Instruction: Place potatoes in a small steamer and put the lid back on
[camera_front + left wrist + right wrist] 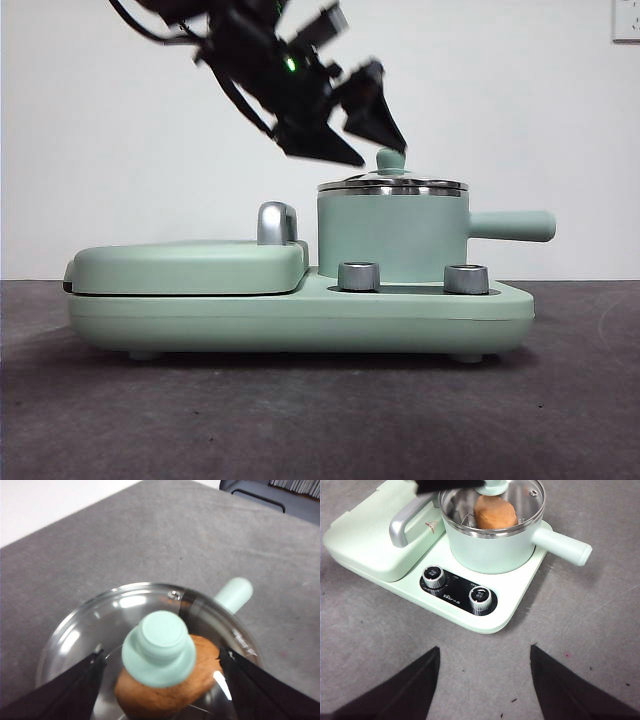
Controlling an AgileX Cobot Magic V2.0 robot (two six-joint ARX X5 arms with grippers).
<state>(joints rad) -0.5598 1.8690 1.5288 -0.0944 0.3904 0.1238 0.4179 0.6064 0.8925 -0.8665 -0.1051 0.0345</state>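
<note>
mint-green steamer (392, 235) seen right of centre, closed by lid (392, 184), side handle pointed right, dark gripper (352, 133) hung with parted jaws at upper centre, just left of the knob (390, 159)

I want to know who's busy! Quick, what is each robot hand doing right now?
Left gripper: open, jaws either side of the lid's knob, holding nothing.
Right gripper: open, empty, away from the small steamer.

table (580, 645): dark grey, matte, faint scuffs + few tiny specks | directly on it: mint-green cooker base (485, 617), only item resting on the surface | bare grey table all round base, incl. under the steamer's side handle
</note>
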